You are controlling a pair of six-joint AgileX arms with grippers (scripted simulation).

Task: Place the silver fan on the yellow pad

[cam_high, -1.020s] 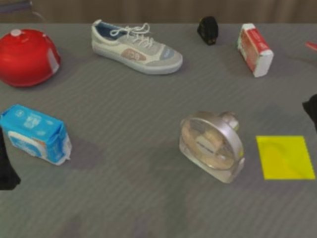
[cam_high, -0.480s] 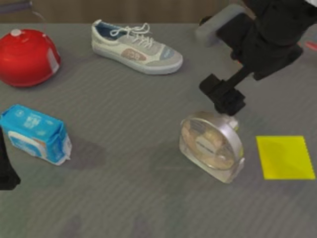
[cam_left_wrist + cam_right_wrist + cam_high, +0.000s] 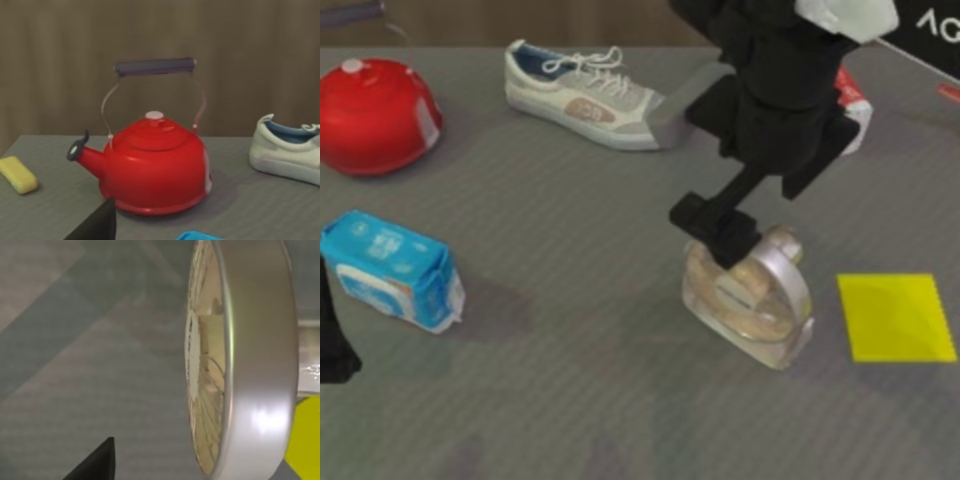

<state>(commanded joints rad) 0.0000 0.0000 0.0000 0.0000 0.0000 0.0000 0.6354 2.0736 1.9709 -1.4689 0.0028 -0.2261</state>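
Grey tabletop: left gripper (image 3: 332, 345) parked at lower-left edge of frame, can't tell its state. Right gripper (image 3: 720, 235), center-right, hovers over the silver fan (image 3: 765, 310) w/ black tips above the grille; can't tell if open. Fan sits just left of yellow pad (image 3: 897, 317), not touching.

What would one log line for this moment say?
right gripper: over fan, not gripping | fan: off pad | left gripper: parked, table's left edge

My right arm reaches down from the frame's upper right, its gripper (image 3: 718, 232) at centre right. My left gripper (image 3: 334, 345) sits parked at the lower left edge.
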